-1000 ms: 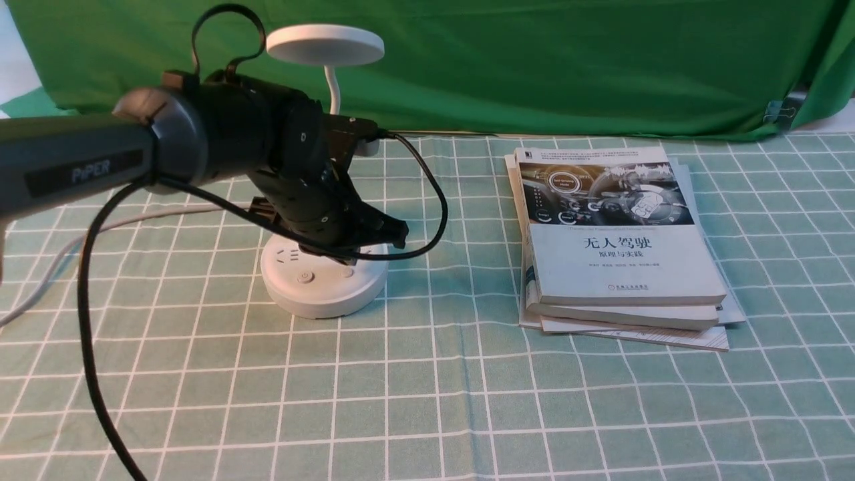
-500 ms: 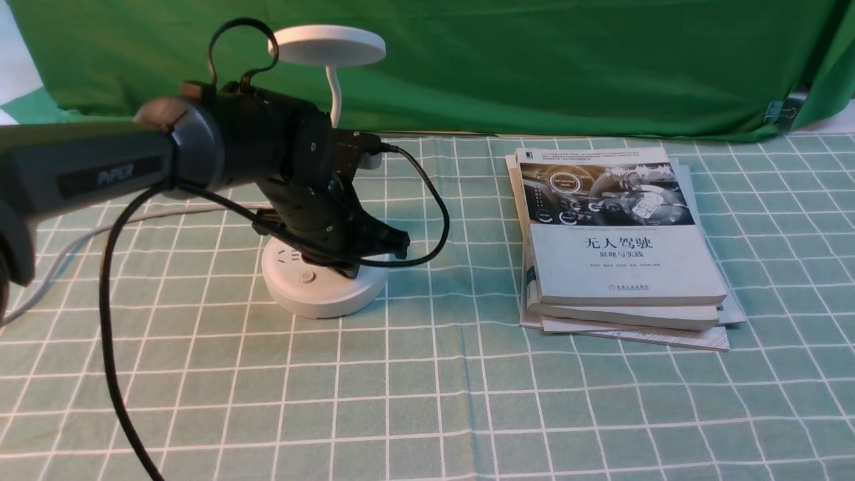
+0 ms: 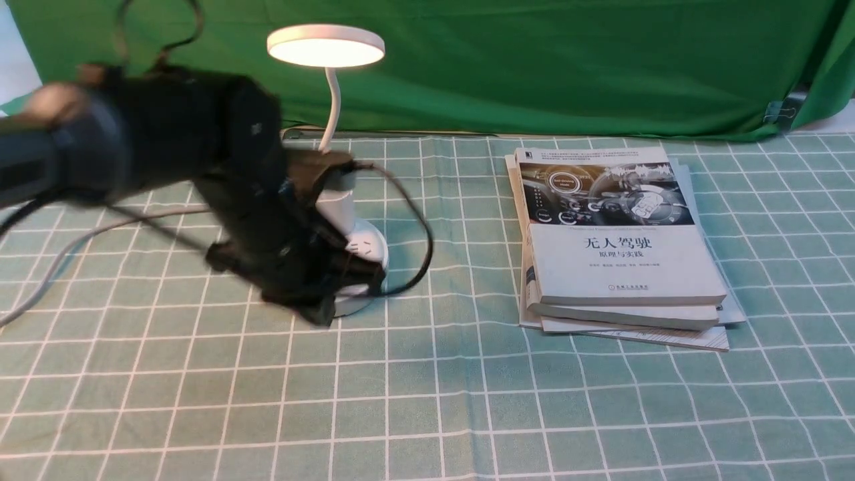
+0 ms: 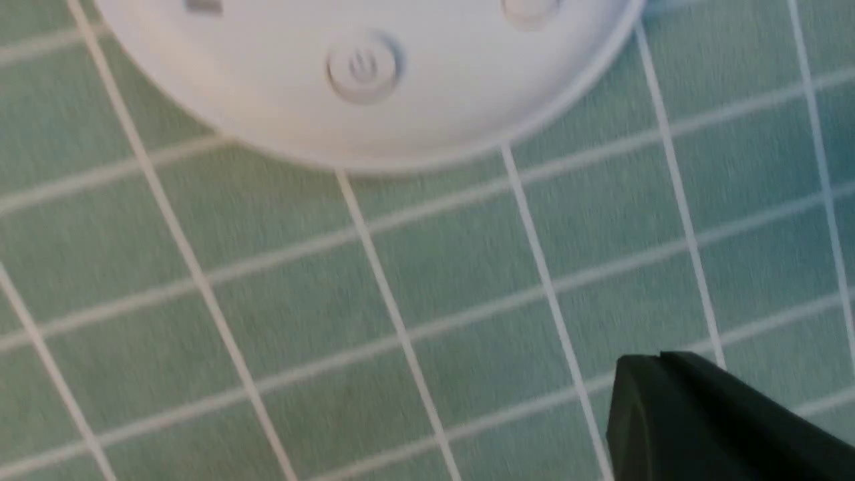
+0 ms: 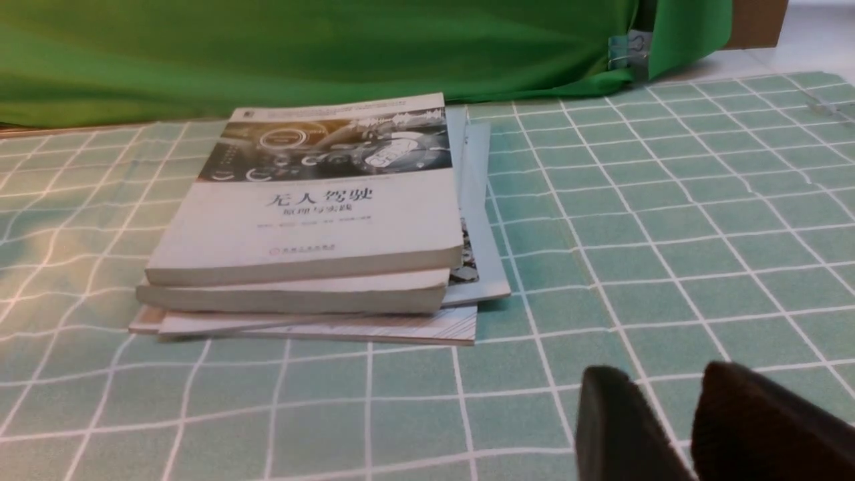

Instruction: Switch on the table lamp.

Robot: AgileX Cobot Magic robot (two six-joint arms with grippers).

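- Moved since the earlier frame: my left claw (image 4: 658, 364), drawn back from over the lamp's buttons to 8 o'clock in the front view, my arm blurred with motion.
- Changed too: the disc head (image 3: 326, 50), dark half a second ago, now glows at 11 o'clock.
- The table lamp (image 3: 332, 107) stands upright, its base (image 3: 366, 246) near 9 o'clock, partly behind my arm.
- My left fingers appear pressed together, pinching nothing; my right claw (image 5: 664, 394) is slightly spread.
- The power button (image 4: 363, 67) shows uncovered in my left wrist view. I judge the job done; another press could switch the light off.
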